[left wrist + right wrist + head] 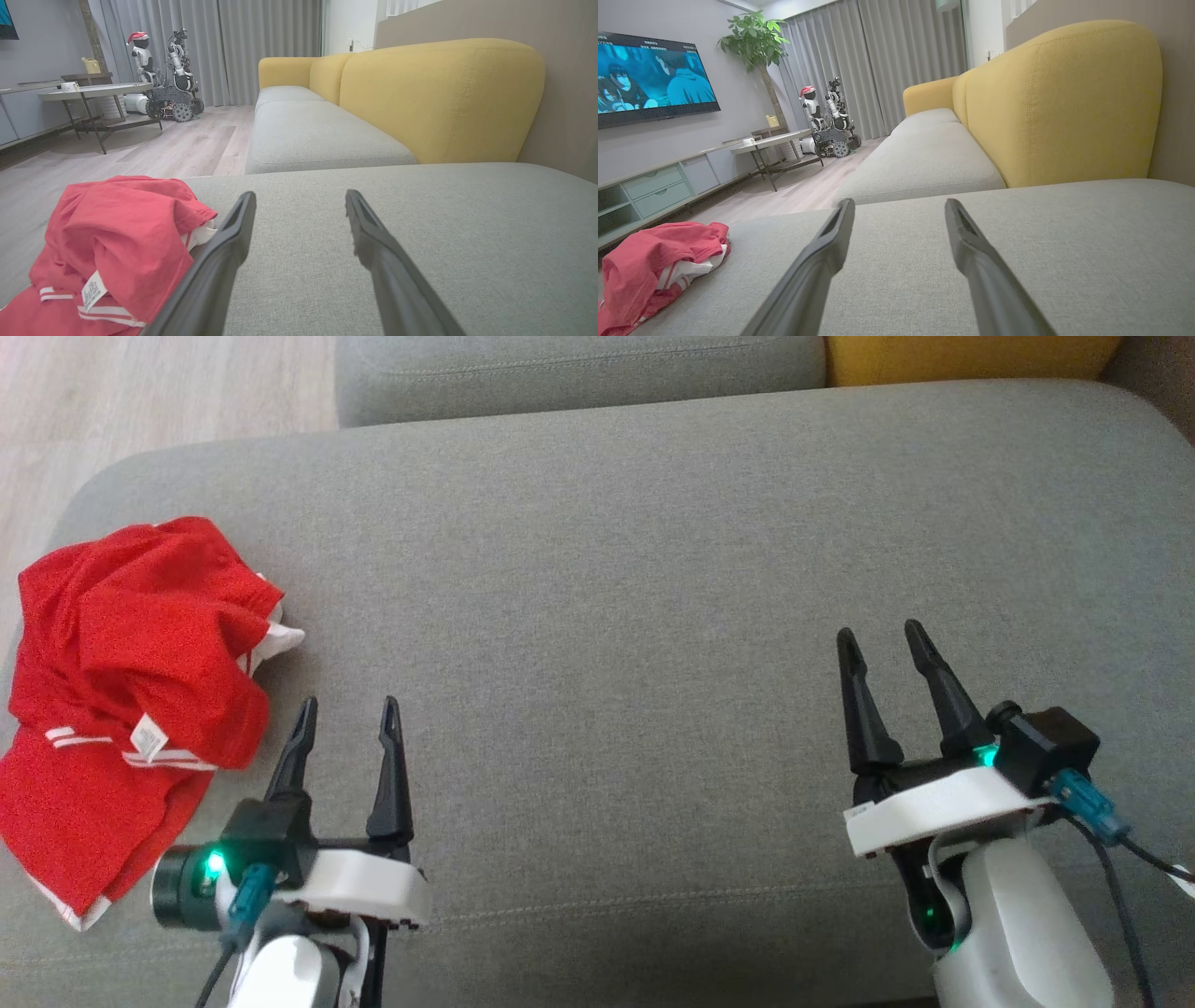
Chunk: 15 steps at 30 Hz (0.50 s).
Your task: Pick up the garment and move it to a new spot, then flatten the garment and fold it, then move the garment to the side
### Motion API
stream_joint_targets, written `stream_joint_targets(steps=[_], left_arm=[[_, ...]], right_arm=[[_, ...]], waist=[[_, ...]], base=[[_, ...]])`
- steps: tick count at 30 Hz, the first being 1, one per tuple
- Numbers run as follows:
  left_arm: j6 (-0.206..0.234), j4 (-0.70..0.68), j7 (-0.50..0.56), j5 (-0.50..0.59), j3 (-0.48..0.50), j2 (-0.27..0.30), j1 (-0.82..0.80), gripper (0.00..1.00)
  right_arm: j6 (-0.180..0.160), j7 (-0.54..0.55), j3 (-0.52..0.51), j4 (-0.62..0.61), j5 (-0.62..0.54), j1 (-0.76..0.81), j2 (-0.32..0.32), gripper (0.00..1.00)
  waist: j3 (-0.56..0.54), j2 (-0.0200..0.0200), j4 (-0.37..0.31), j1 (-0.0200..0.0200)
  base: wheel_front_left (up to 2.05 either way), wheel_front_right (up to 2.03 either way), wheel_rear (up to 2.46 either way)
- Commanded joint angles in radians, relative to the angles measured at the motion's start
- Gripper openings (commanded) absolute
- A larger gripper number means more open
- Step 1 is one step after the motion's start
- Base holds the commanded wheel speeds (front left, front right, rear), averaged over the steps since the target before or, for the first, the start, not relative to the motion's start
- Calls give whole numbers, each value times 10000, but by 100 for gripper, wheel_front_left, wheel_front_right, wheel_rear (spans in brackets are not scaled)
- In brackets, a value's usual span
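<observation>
The red garment [131,700] lies crumpled at the left end of the grey sofa seat [607,551]. The left gripper [347,709] is just beside it, the right gripper [879,637] far off. Both are wide open and hold nothing.

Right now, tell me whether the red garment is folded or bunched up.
Bunched up: the red garment lies in a rumpled heap of loose creases on the grey cushion.

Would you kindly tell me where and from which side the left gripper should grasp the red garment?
Likely the raised bunched fold on the right side of the red garment, approached from above, nearest the open left gripper. The folds stand proud of the cushion; its lower edge lies flat.
</observation>
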Motion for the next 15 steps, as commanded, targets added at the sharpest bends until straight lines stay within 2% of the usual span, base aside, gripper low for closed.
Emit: stream_joint_targets(steps=[1,6,15], left_arm=[[-56,-270,-122,125,471,-7,-283,100],[-385,-82,-122,438,786,-250,-218,100],[-681,177,-122,788,1166,-514,-185,100]], right_arm=[[75,28,210,-267,-19,-430,29,100],[75,126,214,-103,29,-462,29,100],[75,74,153,0,-132,-522,30,100]], waist=[[-8,0,-2,0],[-28,0,-19,0],[-44,0,-34,0]], base=[[0,0,0],[0,0,0],[0,0,0]])
